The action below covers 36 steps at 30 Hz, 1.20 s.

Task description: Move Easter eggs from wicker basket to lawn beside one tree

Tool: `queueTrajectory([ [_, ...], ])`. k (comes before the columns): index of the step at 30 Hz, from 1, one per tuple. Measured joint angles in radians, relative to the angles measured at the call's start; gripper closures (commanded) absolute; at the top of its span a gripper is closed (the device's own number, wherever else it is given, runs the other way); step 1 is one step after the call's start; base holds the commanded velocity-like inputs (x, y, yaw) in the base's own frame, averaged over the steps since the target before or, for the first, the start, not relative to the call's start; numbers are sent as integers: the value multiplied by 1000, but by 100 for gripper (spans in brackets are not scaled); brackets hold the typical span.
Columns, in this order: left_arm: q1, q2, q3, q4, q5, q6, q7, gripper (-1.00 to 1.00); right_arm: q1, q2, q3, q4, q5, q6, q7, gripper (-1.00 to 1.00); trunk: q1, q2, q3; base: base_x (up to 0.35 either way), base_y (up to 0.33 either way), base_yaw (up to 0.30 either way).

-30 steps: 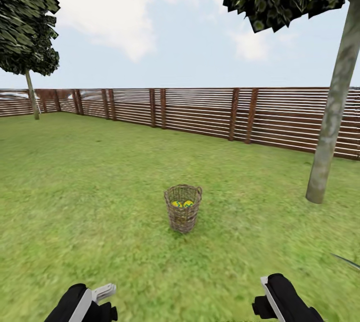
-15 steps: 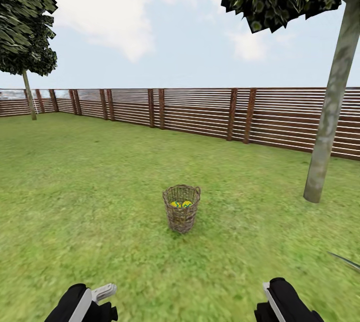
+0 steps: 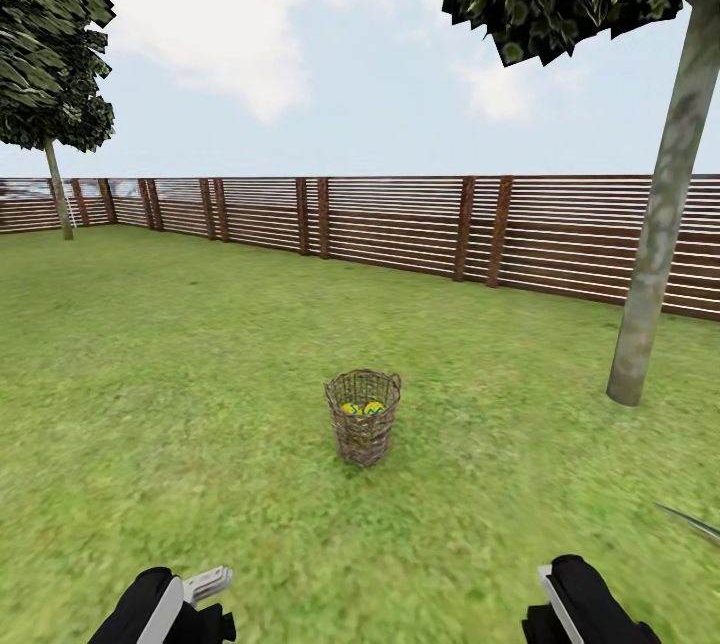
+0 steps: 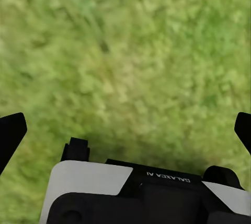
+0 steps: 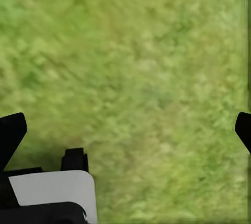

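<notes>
Basket (image 3: 363,416) stands upright on the lawn (image 3: 180,374), straight ahead, well short of reach, so the robot is likely on approach. Eggs (image 3: 362,409) sit inside it; two show, a third can't be made out. Tree (image 3: 655,244) stands near, ahead and right, a handy drop spot. Left pincer (image 4: 125,127) and right pincer (image 5: 125,127) both spread wide, empty, pointing down at grass, held low.

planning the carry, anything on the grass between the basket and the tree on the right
No. In the head view the stretch from the wicker basket to the tree is bare lawn; nothing stands or lies on it.
</notes>
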Motion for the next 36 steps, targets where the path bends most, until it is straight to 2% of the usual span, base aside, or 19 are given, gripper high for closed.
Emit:
queueTrajectory([
  [11, 0, 1, 0, 0, 2, -1, -7, -100, 0, 0, 3, 6, 5, 5, -2, -100, -1, 0, 0, 226, 88, 0],
  [17, 0, 0, 0, 1, 2, 0, -8, -100, 0, -32, 1, -4, -1, 5, 3, -100, -1, 0, 0, 327, 99, 0],
  [24, 0, 1, 0, 1, 3, -1, -6, -100, 0, -18, 14, -1, 5, 6, -3, -100, -1, 0, 0, 328, 102, 0],
  [28, 0, 0, 0, 1, 3, -1, -6, -100, 0, -23, 29, -1, 5, 6, -1, -100, -1, 0, 0, 328, 101, 0],
  [36, 0, 0, 2, 1, 3, -1, -6, -100, 0, -25, 31, -3, 2, 6, 2, -100, -1, 0, 0, 328, 86, 0],
])
